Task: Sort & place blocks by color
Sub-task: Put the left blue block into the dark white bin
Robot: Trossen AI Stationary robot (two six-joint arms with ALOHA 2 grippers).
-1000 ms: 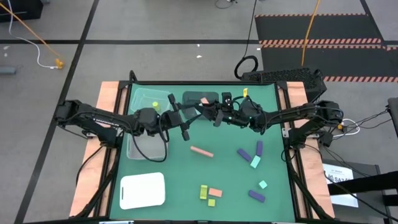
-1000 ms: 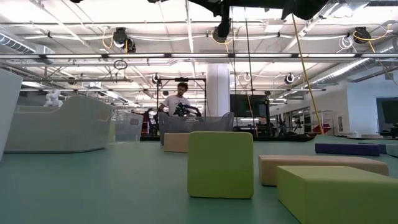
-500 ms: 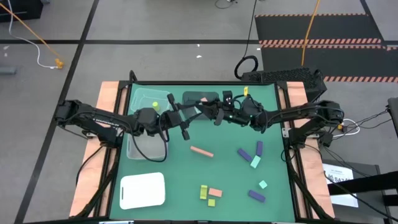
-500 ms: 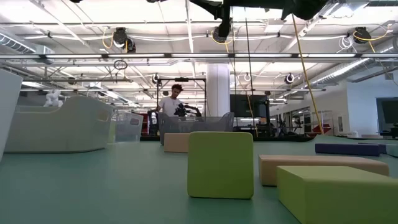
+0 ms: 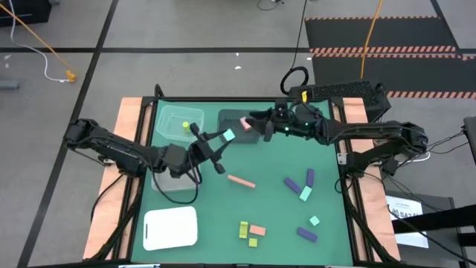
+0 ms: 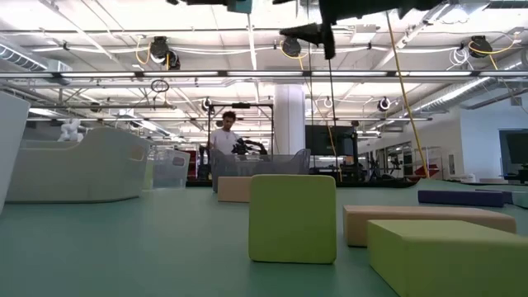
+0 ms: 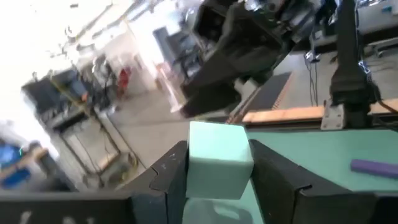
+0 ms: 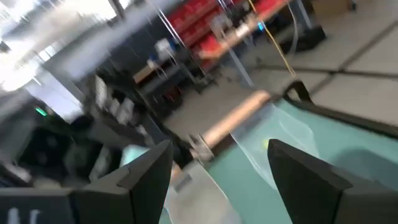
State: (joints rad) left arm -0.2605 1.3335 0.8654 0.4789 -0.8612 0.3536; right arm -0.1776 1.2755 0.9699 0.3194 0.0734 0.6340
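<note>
My left gripper point(image 5: 223, 138) is shut on a mint-teal cube point(image 5: 229, 135) above the table's middle, just right of the clear bins. My right gripper point(image 5: 254, 123) stands open with nothing between its fingers point(image 8: 217, 168), over the dark bin point(image 5: 232, 117) at the far edge. A salmon block point(image 5: 243, 121) lies in that bin. A yellow-green block point(image 5: 186, 126) lies in the far clear bin point(image 5: 172, 117). On the green mat lie a salmon bar point(image 5: 240, 181), purple bars point(image 5: 292, 184), mint blocks point(image 5: 305, 193) and yellow-green blocks point(image 5: 243, 229). My left gripper pinches the mint-teal cube by two opposite side faces point(image 7: 194, 168) between its two fingers. The fingers lie level and come from the table's left. The cube is lifted clear, well above the mat, with its far face free.
A second clear bin point(image 5: 175, 179) stands under the left arm. A white tray point(image 5: 170, 227) lies at the near left. Loose blocks crowd the near right of the mat. A person point(image 6: 224, 136) stands far behind the table.
A second ago both grippers stood tip to tip over the table's middle. My right gripper has drawn away toward the far edge. My left gripper has swung slightly toward the near left, and the mint-teal cube now shows between its fingers.
</note>
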